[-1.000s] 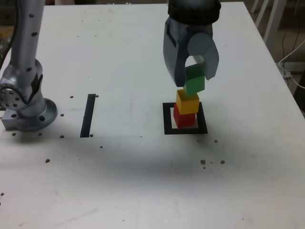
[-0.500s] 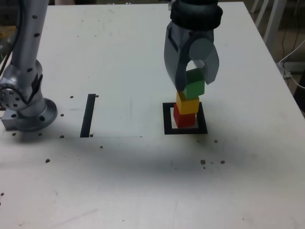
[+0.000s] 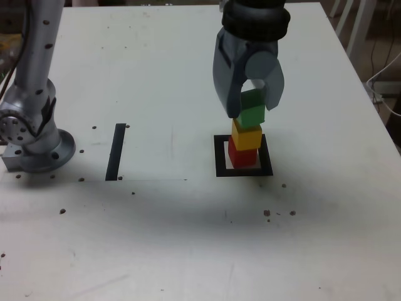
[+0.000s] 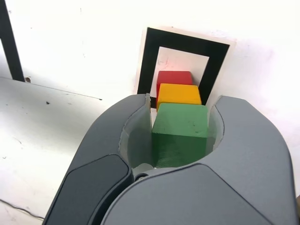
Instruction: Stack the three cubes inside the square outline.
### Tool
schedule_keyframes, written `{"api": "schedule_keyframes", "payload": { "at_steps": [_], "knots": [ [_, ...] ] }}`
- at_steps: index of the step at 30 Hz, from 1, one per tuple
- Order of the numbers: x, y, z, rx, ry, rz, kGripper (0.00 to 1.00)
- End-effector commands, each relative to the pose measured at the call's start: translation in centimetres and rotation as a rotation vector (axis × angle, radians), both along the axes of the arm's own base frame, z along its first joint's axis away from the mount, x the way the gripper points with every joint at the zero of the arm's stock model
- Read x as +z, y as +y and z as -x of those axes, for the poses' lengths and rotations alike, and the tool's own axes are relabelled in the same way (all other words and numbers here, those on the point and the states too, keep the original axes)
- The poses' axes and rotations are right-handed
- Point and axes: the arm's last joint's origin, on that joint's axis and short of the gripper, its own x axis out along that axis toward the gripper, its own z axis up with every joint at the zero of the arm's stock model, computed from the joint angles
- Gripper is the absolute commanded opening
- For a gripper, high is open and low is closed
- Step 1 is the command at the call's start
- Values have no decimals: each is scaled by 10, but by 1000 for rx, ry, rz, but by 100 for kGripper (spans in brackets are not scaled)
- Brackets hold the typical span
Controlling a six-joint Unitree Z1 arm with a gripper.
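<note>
Green cube (image 3: 252, 111) sits on top of the stack, between the gripper (image 3: 250, 108) fingers. In the wrist view the green cube (image 4: 180, 134) lies against one finger face, with a slim gap on the other side between cube and finger (image 4: 136, 136). Whether the jaws are clamped or just eased off I cannot tell; the gripper (image 4: 180, 140) brackets the cube closely either way.

Stack order, bottom up: red cube (image 3: 242, 156), yellow cube (image 3: 246, 135), green. Green appears to touch the yellow top face in the exterior view, turned a little off the yellow cube's square. Wrist view shows yellow (image 4: 178, 94) and red (image 4: 174, 78) peeking out in a line beyond the green one.

Red cube stands inside the square outline (image 3: 219, 162), on its white centre, towards the outline's side on the exterior view's left. From the wrist, the outline (image 4: 149, 56) frames the red cube and part of the yellow one.

White table (image 3: 156, 75), speckled with small dark marks. Straight black tape strip (image 3: 116, 152) lies well apart from the outline, to the exterior view's left. Arm base (image 3: 34, 135) is mounted at the table edge on that same side, just beyond the strip. Strip (image 4: 10, 42) also shows at the wrist frame's edge.
</note>
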Motion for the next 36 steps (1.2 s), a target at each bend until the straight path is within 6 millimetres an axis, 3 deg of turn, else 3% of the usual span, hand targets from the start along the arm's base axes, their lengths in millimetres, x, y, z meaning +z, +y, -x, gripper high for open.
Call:
{"api": "schedule_keyframes", "payload": {
  "at_steps": [1, 4, 7, 15, 18, 36],
  "knots": [
    [-1, -2, 1, -3, 9, 8, 23],
    [-2, -4, 2, -4, 14, 15, 25],
    [-3, -5, 2, -4, 17, 19, 33],
    [-4, -5, 3, 1, 21, 18, 88],
    [-5, -5, 4, 7, 29, 9, 98],
    [9, -6, 14, 4, 12, -10, 99]
  ]
}}
